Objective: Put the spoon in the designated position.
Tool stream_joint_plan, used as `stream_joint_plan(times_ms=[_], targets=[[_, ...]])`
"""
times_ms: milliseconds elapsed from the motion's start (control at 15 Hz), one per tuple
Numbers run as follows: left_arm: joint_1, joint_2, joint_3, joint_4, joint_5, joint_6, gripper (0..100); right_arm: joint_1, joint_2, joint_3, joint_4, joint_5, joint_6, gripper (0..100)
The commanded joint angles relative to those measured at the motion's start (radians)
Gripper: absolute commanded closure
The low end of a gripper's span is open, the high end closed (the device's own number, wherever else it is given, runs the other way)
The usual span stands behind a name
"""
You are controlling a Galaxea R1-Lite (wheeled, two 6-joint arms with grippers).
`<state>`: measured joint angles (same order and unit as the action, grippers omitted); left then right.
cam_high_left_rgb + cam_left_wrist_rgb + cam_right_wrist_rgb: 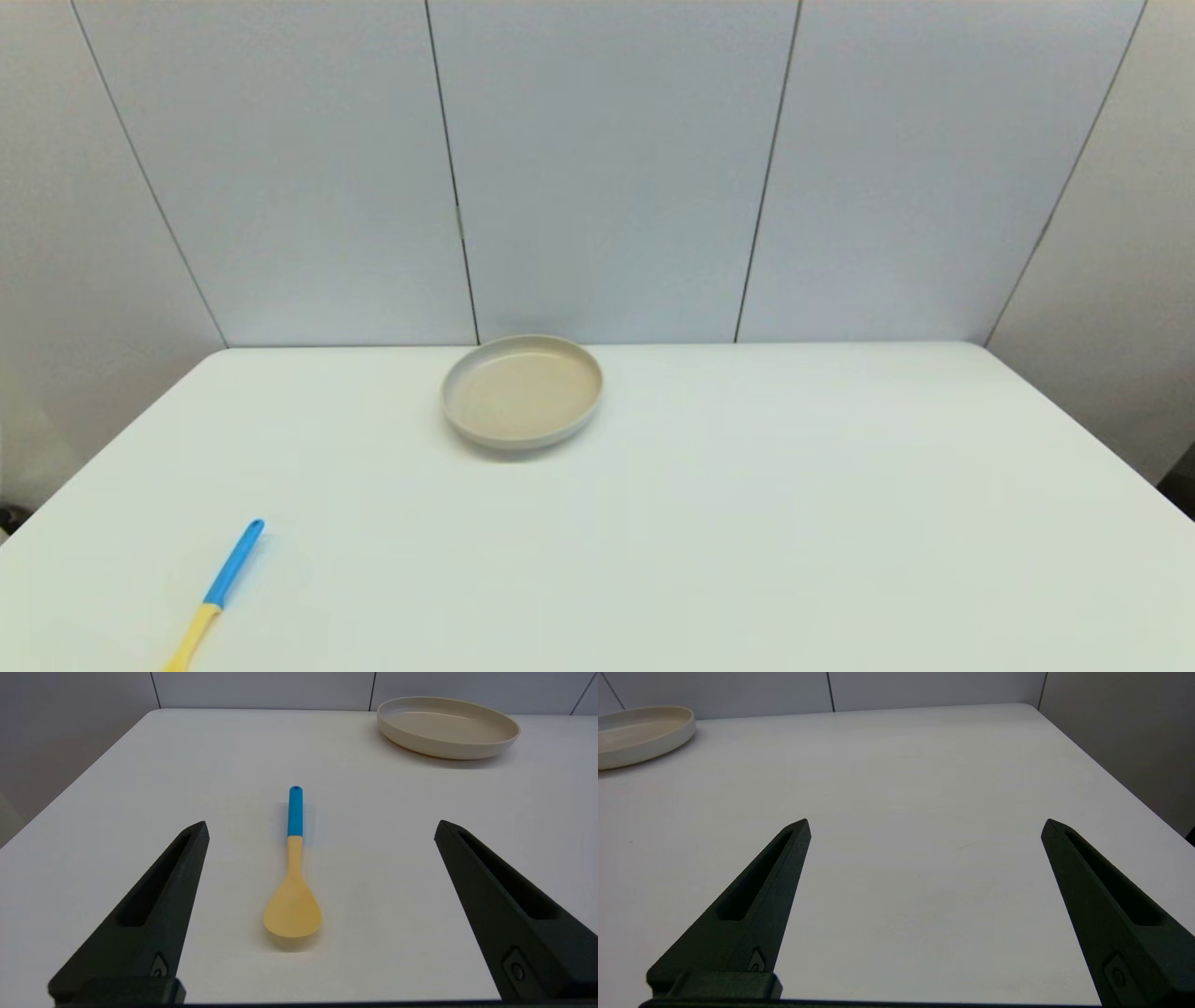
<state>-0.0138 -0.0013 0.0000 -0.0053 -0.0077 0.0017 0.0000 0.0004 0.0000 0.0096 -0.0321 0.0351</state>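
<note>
Head view: spoon [221, 584] bowl cut off, well apart from dish [522, 390].
Left claw [320, 828]: apart, flanking spoon.
Right claw [924, 826]: apart, over worktop [915, 788].

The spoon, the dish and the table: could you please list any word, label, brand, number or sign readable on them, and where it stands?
None: no readable text in any view.
The spoon: plain yellow and blue, no print.
The dish: plain beige, unmarked.
The table: bare white, no marker.

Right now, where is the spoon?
The spoon lies flat at the table's near-left, ahead of the open left gripper, well apart from the dish.
</note>
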Motion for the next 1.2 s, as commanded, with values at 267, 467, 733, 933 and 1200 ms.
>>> stream_joint_plan(times_ms=[267, 467, 733, 933, 1200], targets=[[0.000, 0.001, 0.002, -0.001, 0.000, 0.000, 0, 0.000, 0.001, 0.000, 0.000, 0.000, 0.000, 0], [0.002, 0.001, 0.002, 0.002, 0.005, -0.034, 0, 0.000, 0.001, 0.000, 0.001, 0.000, 0.000, 0], [0.008, 0.265, -0.072, 0.013, 0.008, 0.014, 0, 0.000, 0.001, 0.000, 0.001, 0.000, 0.000, 0], [0.011, 0.580, -0.256, 0.015, 0.014, 0.035, 0, 0.000, 0.001, 0.000, 0.001, 0.000, 0.000, 0], [0.009, 0.929, -0.428, 0.010, 0.015, 0.040, 0, 0.000, 0.001, 0.000, 0.000, 0.000, 0.000, 0]])
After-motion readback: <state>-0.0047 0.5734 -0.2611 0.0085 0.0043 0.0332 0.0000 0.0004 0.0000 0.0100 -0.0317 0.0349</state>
